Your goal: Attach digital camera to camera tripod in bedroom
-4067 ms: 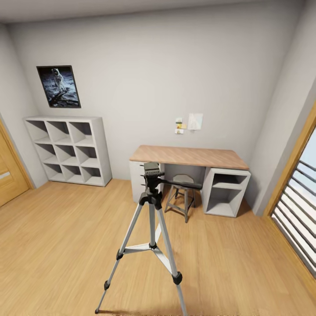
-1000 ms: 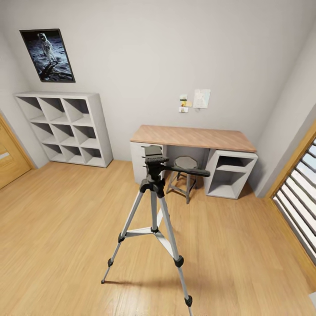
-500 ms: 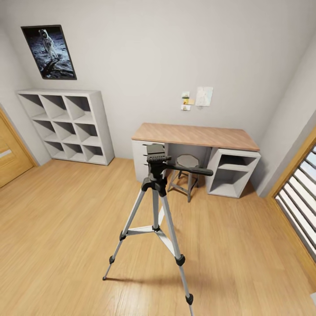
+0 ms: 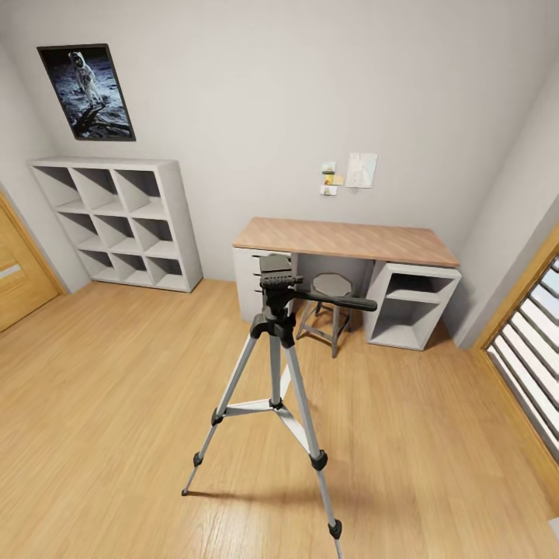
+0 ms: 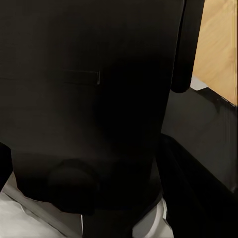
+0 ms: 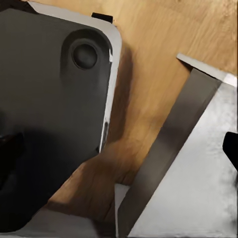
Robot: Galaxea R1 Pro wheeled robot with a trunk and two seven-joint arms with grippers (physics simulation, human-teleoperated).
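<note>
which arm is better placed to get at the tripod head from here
Cannot call it: the camera tripod stands dead centre ahead, its head bare, its pan handle pointing to the robot's right, so the left side looks less obstructed.

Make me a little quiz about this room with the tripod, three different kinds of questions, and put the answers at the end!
1. True or false: the camera tripod stands on the wood floor with nothing mounted on its head.
2. Pick one. The stool is: A) on top of the desk, B) tucked under the desk, C) beside the door.
3. Fill in: the white cube shelves stand below a framed picture of an ______.

Key: 1 true; 2 B; 3 astronaut.
</note>
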